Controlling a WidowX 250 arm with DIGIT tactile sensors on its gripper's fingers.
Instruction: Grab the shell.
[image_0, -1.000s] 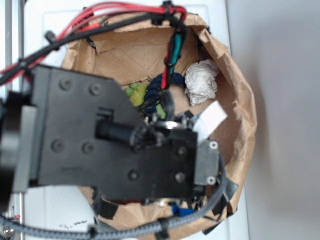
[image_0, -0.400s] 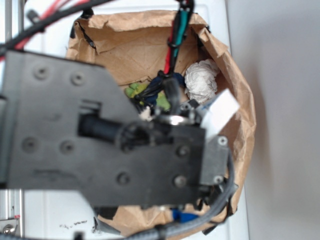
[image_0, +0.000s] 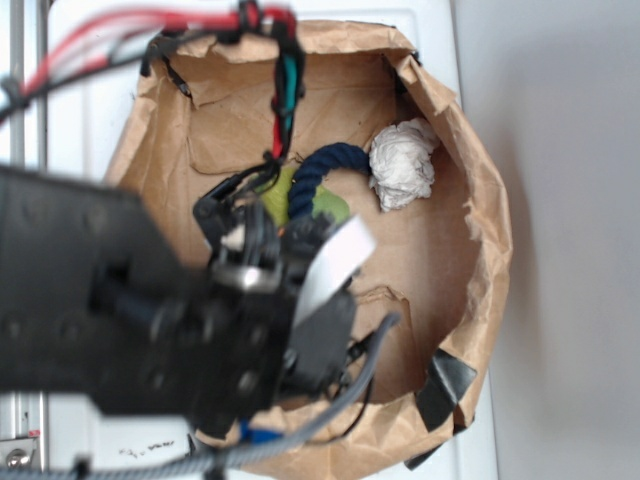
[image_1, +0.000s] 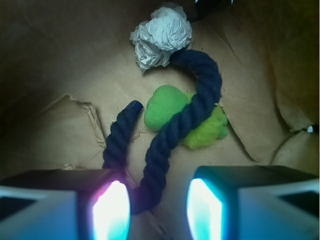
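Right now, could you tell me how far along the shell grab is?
Done: nothing yet. The pincer is open inside the paper bag, with only the navy rope loop below its gap. In hand: nothing. I see no shell in either view, just the rope, a green soft toy and a paper ball. Left: find the shell, close on it.

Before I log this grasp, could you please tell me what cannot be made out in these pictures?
- Shell: seen in neither view; in the exterior view the blurred arm covers much of the bag's floor.
- Fingers: wrist view, cut off by the bottom edge.
- Rope's lower bend: wrist view, partly behind a finger.
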